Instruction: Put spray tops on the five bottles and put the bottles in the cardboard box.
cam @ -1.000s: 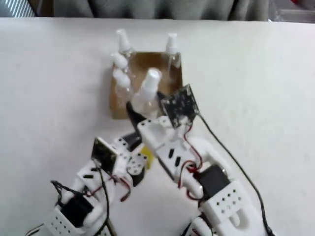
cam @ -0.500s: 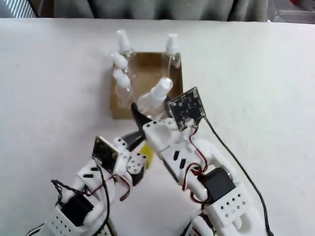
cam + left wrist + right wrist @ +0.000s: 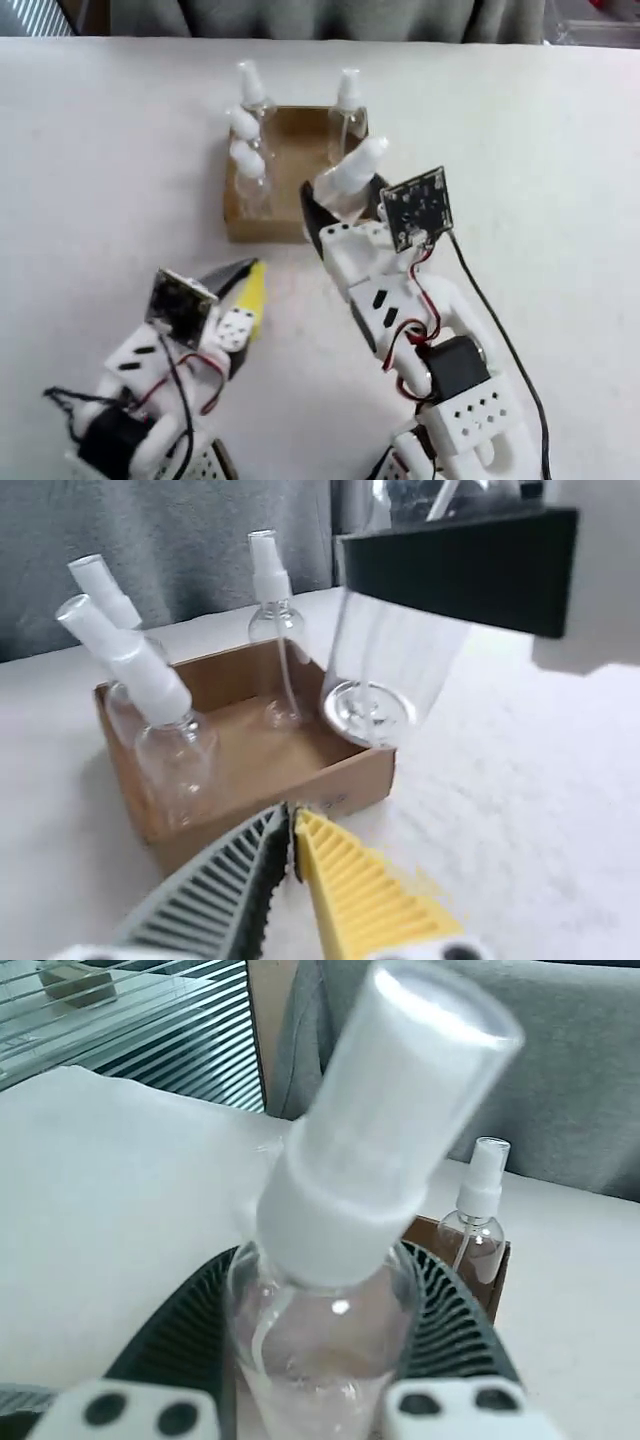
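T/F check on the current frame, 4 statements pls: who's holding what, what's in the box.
1. The right tool grips a bottle with its spray top on. True.
2. The left tool holds a spray top. False: it is shut and empty, over the table in front of the cardboard box.
3. Four other bottles stand in the cardboard box, each with a spray top. True.
4. The gripped bottle rests on the table outside the box. False: it is held tilted at the box corner nearest the right arm, with its base off the table.
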Controlling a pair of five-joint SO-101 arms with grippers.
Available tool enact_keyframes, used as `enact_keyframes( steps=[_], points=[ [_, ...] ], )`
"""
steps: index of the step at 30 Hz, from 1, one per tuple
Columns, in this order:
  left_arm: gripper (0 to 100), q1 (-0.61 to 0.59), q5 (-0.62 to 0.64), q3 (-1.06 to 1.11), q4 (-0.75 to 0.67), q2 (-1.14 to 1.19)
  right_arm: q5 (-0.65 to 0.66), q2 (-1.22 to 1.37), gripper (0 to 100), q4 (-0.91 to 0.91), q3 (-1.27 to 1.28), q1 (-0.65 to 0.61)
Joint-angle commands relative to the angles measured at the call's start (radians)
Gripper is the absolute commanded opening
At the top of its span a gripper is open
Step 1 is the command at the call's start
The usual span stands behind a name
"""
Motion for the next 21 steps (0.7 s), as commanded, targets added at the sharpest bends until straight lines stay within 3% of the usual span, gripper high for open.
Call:
enact_keyframes(
  steps=[1, 5, 12, 21],
  points=[
    [2, -0.140, -0.038, -0.106, 0.100, -0.008, -0.002, 0.062, 1.5, -0.082, -0.018, 0.041],
    [2, -0.314, -0.046, -0.063, 0.094, -0.008, -0.002, 0.186, 1.5, -0.185, -0.018, 0.085],
    [2, -0.498, -0.069, 0.143, -0.068, -0.008, -0.002, 0.427, 1.5, -0.395, -0.023, 0.133],
    [2, -0.582, -0.063, 0.397, -0.292, -0.004, -0.002, 0.656, 1.5, -0.645, -0.023, 0.140]
  ],
)
